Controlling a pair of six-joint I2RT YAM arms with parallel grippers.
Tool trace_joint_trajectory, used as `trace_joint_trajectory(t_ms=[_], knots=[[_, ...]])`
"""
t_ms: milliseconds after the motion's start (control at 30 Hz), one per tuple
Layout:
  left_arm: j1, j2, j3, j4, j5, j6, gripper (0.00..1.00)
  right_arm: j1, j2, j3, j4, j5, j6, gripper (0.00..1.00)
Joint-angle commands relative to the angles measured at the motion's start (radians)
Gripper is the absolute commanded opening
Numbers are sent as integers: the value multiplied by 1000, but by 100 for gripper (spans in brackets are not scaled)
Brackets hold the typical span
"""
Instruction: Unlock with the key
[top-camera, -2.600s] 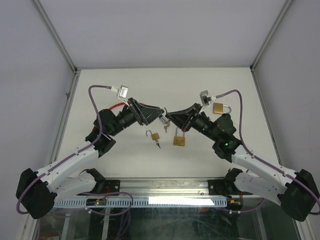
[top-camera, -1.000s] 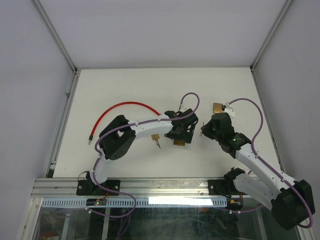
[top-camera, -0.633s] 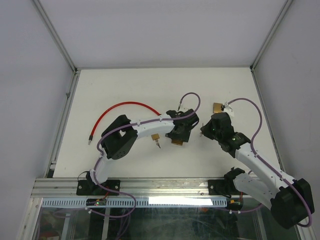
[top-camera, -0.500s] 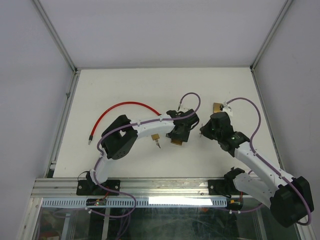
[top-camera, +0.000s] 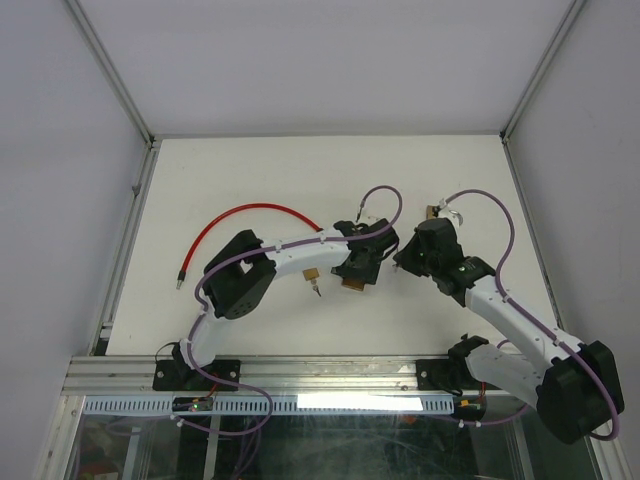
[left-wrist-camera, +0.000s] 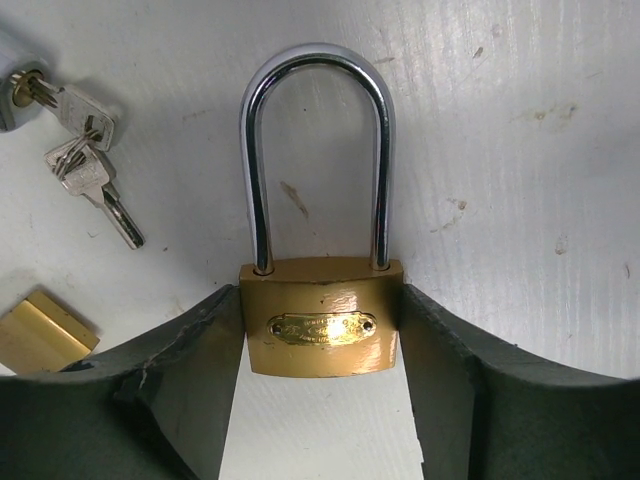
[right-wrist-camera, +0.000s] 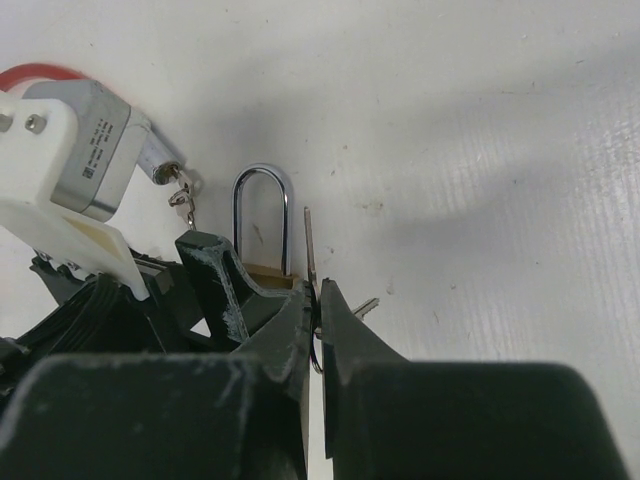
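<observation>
The left pincer (left-wrist-camera: 320, 303) clamps one brass padlock (left-wrist-camera: 320, 335) by the two sides of its body, with the steel shackle pointing away from the pincer across the table (left-wrist-camera: 520, 150). The padlock's nameplate writing is too fine to read. The right pincer (right-wrist-camera: 315, 295), just beside it, is pressed together on a set of two keys. Left of the left pincer lie a bunch of keys (left-wrist-camera: 85, 165), overlapping and hard to count, and a small padlock (top-camera: 312, 274). A third padlock (top-camera: 433, 212) lies beyond the right pincer, mostly hidden.
</observation>
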Motion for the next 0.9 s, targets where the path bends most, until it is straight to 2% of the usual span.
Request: trace_joint_trajectory(t_ms=[0, 133, 367, 600, 867], knots=[[5, 79, -11, -66, 6, 29, 59, -4, -1, 48, 37, -15, -18, 0], [11, 58, -7, -62, 16, 16, 50, -4, -9, 49, 32, -23, -26, 0], [51, -91, -12, -35, 48, -57, 35, -4, -29, 49, 54, -56, -40, 0], [119, -243, -43, -18, 51, -169, 28, 3, -14, 47, 108, -175, -28, 0], [209, -390, -145, 46, 114, -282, 24, 73, -7, 29, 181, -280, 1, 0]])
